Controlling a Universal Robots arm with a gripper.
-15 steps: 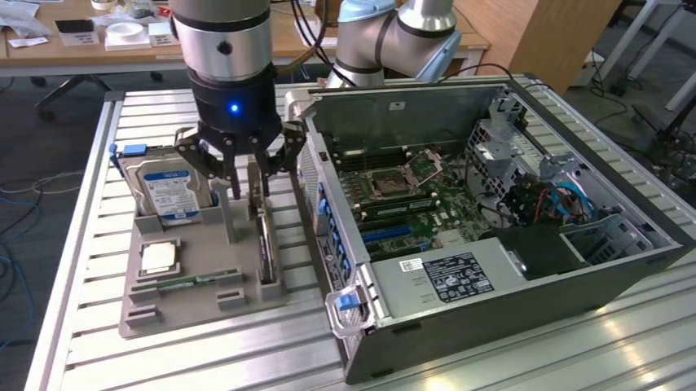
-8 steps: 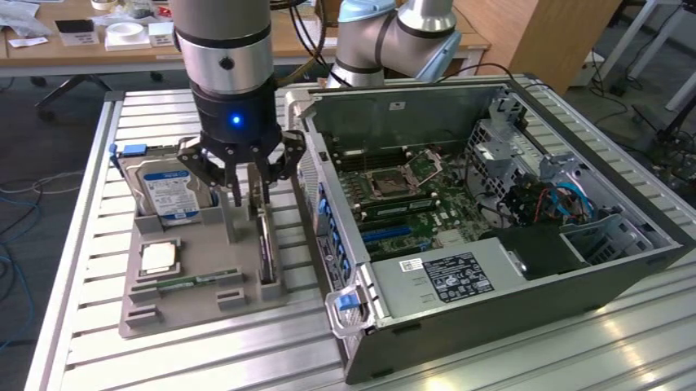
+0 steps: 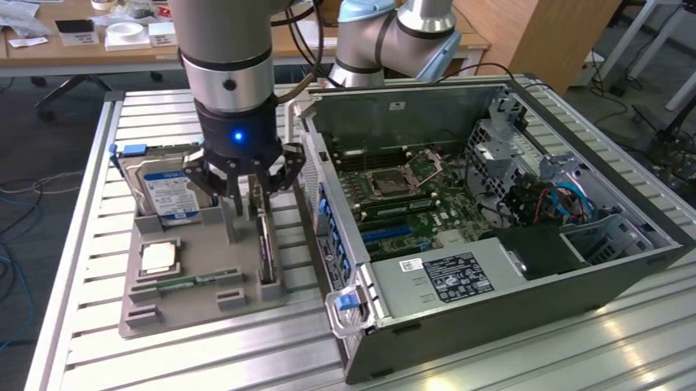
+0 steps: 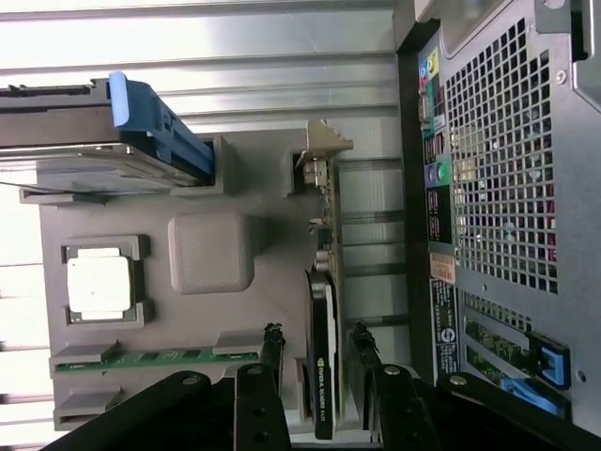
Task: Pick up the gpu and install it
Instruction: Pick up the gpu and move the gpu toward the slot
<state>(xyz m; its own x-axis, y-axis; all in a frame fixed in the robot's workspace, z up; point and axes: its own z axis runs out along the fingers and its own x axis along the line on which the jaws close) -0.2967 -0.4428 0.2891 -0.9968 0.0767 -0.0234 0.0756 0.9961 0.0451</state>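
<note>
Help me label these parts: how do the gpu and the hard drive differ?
The gpu is thin and dark; the hard drive is thicker, silver, with a blue label. The gpu stands by the computer case; the hard drive stands farther from it. The gpu sits between the fingers of the open gripper; the hard drive is clear of them. Both stand on edge in the gray holder.

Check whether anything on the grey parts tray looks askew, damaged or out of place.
Nothing stands out. The gpu, hard drive, processor and memory stick sit squarely in slots of the grey tray; the open gripper straddles the gpu.
</note>
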